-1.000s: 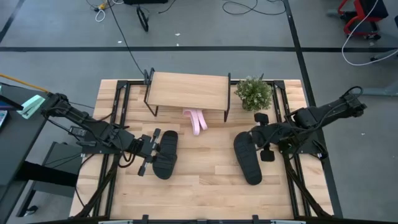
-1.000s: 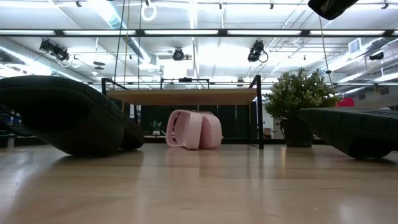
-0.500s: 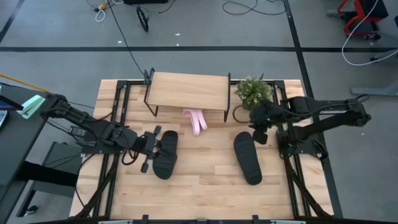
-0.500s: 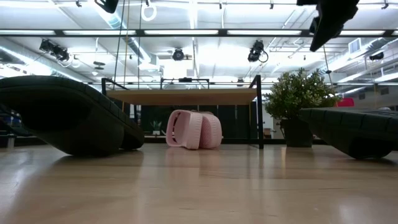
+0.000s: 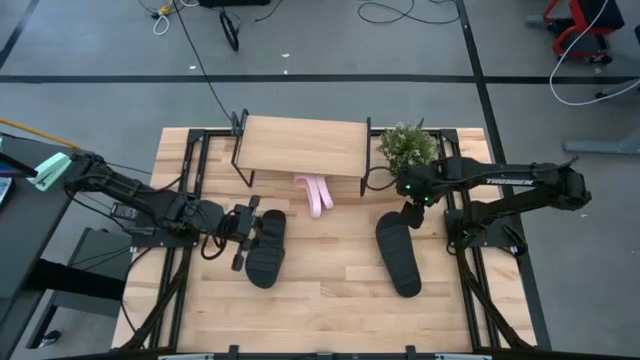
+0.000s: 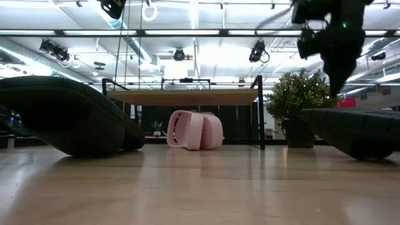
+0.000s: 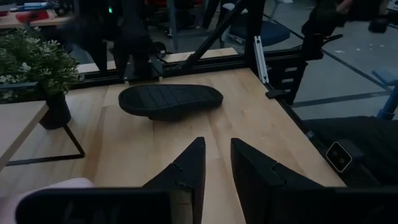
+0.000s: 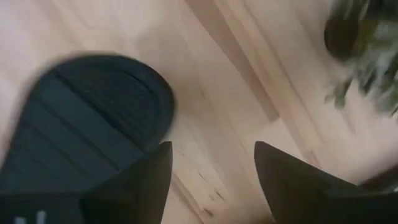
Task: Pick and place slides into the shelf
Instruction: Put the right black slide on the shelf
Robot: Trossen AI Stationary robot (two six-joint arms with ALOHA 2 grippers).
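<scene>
Toward the front of the table [image 5: 330, 300], two black slides are seen lying sole-up: the left black slide [image 5: 265, 247] sits left of centre, and the right black slide [image 5: 398, 253] lies right of centre, angled toward the front right corner. The left gripper [image 5: 247, 234] is positioned at the left edge of the left black slide, its fingers [image 7: 186, 165] held a little apart with nothing clasped between them. The right gripper [image 5: 413, 205] is held above the table just behind the far end of the right black slide, its fingers [image 8: 152, 168] spread wide and empty. Farther back, the pink slides [image 5: 314, 192] are found together on the table, standing on edge, partly under the front edge of the shelf [image 5: 303, 146]. The shelf stands at the middle of the table's far edge, and a potted plant [image 5: 407, 148] is set just beside its right end
</scene>
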